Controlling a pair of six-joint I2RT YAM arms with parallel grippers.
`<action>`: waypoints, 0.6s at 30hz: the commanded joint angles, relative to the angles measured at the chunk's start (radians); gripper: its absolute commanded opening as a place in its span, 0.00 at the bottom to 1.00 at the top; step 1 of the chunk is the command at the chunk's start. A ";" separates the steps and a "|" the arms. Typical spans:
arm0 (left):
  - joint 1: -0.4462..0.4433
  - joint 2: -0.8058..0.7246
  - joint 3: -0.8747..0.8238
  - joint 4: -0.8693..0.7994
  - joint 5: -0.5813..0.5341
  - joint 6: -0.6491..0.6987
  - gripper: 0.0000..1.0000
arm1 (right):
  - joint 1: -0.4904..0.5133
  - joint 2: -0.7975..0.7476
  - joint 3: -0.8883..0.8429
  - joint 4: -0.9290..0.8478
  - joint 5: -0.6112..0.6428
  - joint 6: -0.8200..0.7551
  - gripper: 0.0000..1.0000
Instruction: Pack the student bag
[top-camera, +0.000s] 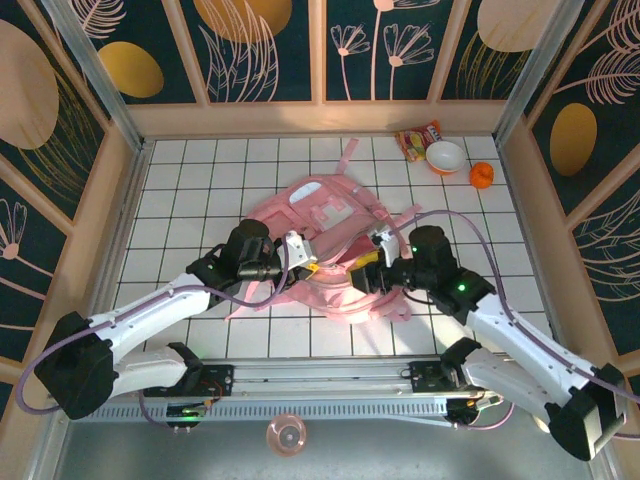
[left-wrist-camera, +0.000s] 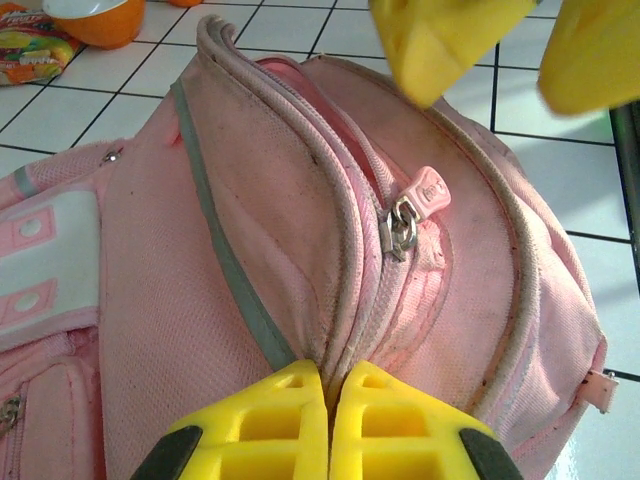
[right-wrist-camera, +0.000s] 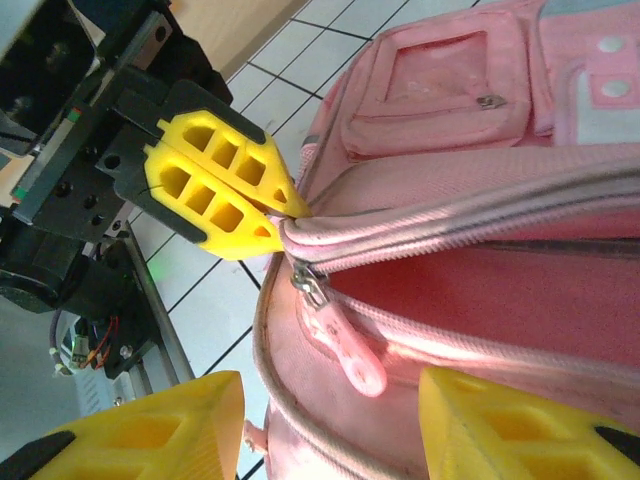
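Yellow fingers of your left gripper (left-wrist-camera: 328, 378) are pressed together, clamped on the piped edge of the student bag (top-camera: 322, 228) right where its zip track ends. Your right gripper (right-wrist-camera: 332, 400) hangs just beside it at the same end of the bag, fingers about half open, with the pink zip pull (right-wrist-camera: 347, 345) lying between them and touching neither. Past the metal slider the zip stands parted, and you can see darker pink lining through the gap.

The bag lies flat near the middle of the counter (top-camera: 190, 180), front pockets facing up. Its long axis runs from the near edge toward the far wall, tilted a little to the left. The zipped end points at the arm bases, and a strap trails off the far end. More straps spill out at its near left side.

The counter is white tile with dark grid lines. In the far right corner, well apart from the bag, you have a bowl (top-camera: 445, 156), a bright snack packet (top-camera: 417, 138) touching it, and a small orange object (top-camera: 482, 175) just beside it. Wood-framed dark panels printed with gold ovals and pale leaves wall in the counter, and a metal rail carries both arms along the near edge.
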 joint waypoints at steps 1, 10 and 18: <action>0.000 -0.001 0.051 0.077 0.062 -0.056 0.00 | 0.029 0.049 0.001 0.095 0.000 -0.025 0.49; 0.000 0.019 0.076 0.089 0.085 -0.059 0.00 | 0.077 0.144 0.050 0.041 0.117 -0.101 0.45; 0.001 0.018 0.075 0.046 0.019 -0.028 0.00 | 0.080 0.128 0.087 -0.084 0.335 -0.101 0.00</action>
